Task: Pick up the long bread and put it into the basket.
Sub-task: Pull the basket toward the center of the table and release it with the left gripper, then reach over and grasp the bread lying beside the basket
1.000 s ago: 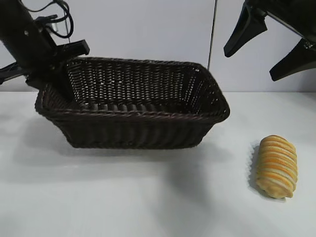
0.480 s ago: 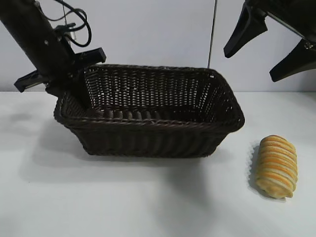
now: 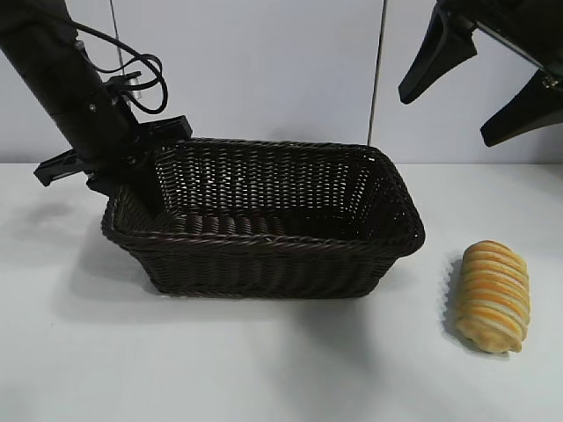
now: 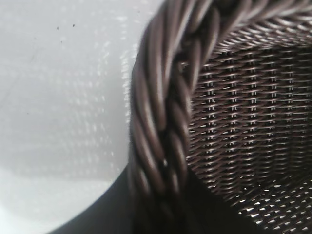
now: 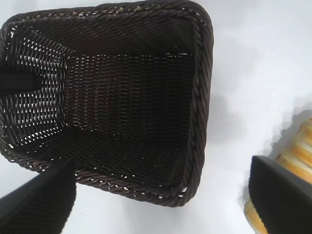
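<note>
While the left tool point(image 3: 145, 180) grasps the braided rim of the basket point(image 3: 264, 246) at the basket's 9 o'clock corner, one finger reaches down inside the wall and the other sits outside it — clenched on the wicker. From the left wrist camera, the rim point(image 4: 161, 126) fills the frame at close range, with the woven inner wall beside it and the white bench point(image 4: 58, 97) on the other side.

The basket rests on the bench point(image 3: 264, 369), centre-left in the exterior view, open side up, nothing seen inside it.

The long bread point(image 3: 493, 295) lies on the bench at roughly 4 o'clock from the basket, apart from it and not touching, its long axis running front to back. No tool is in contact with it.

The right tool point(image 3: 479, 83) hangs high at 2 o'clock in the exterior view, above the bench, fingers spread wide — released, holding nothing. From its wrist camera, both dark fingertips point(image 5: 280, 195) frame the basket point(image 5: 200, 97) below, with an edge of the long bread point(image 5: 297, 151) beside one of them.
</note>
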Motion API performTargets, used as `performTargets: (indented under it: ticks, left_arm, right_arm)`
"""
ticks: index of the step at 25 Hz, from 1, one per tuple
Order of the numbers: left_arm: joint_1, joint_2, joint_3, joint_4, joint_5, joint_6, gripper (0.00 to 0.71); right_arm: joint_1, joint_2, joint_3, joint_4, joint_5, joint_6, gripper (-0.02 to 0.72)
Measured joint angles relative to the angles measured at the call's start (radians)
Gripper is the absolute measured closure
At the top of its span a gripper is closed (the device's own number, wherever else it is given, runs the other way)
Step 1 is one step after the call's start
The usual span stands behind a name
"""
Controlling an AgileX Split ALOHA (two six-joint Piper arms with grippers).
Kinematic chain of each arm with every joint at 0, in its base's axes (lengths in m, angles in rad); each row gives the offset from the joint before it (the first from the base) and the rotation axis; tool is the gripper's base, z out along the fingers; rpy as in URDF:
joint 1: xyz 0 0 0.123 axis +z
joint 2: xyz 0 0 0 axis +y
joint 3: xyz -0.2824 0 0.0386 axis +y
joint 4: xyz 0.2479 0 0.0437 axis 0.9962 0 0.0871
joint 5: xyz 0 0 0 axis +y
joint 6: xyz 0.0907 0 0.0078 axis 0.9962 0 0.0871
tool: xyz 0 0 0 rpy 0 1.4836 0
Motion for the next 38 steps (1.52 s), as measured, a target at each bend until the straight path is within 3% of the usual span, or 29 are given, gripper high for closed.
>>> performTargets:
  ticks: [4,8,11,14,19,24,28,33,38]
  left_arm:
    - [0.003,-0.039,-0.046,0.029,0.04,-0.002,0.022]
    - [0.014,-0.076,-0.131,0.174,0.106,-0.054,0.018]
    - [0.048,-0.079,-0.206,0.249,0.174,-0.079,0.016]
    - [0.117,-0.079,-0.273,0.276,0.234,-0.078,0.016]
    - [0.286,-0.079,-0.352,0.31,0.311,-0.043,0.016]
    - [0.461,-0.093,-0.359,0.317,0.327,-0.004,0.016]
    - [0.563,-0.151,-0.359,0.31,0.331,0.019,0.016]
    - [0.654,-0.278,-0.359,0.207,0.331,0.074,0.016]
    - [0.66,-0.464,-0.36,0.167,0.346,0.118,0.016]
  right_arm:
    - [0.0,0.0,0.0,0.0,0.0,0.0,0.02]
    - [0.0,0.0,0.0,0.0,0.0,0.0,0.02]
    - [0.0,0.0,0.0,0.0,0.0,0.0,0.02]
    - [0.0,0.0,0.0,0.0,0.001,0.0,0.02]
    - [0.0,0.0,0.0,0.0,0.005,0.0,0.02]
    - [0.0,0.0,0.0,0.0,0.007,0.0,0.02]
    - [0.0,0.0,0.0,0.0,0.007,0.0,0.02]
    - [0.0,0.0,0.0,0.0,0.007,0.0,0.02]
    - [0.0,0.0,0.0,0.0,0.007,0.0,0.02]
